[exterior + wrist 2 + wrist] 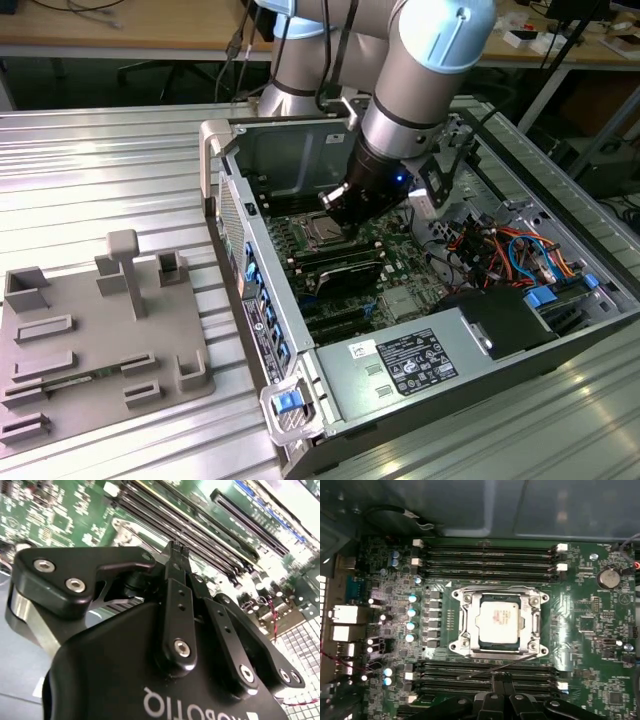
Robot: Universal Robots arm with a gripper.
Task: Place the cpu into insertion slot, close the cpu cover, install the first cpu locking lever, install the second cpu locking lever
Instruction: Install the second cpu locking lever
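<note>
The cpu (498, 622) lies flat in its socket on the green motherboard, silvery top up, and also shows under the arm as cpu (325, 236). The cpu cover (465, 625) lies down around it as a metal frame. One thin locking lever (495, 587) runs along the socket's edge by the memory slots. The other lever (495, 668) slants away from the opposite edge as a thin rod. My gripper (503, 679) is shut, its tips right beside that slanting rod; whether they touch it I cannot tell. The fingertips (175, 550) meet over the board.
Black memory slots (485, 555) flank the socket on two sides. The open computer case (255, 250) holds a power supply with a white label (415, 362) and bundled cables (500, 250). A grey fixture plate (90, 340) lies at the exterior view's left.
</note>
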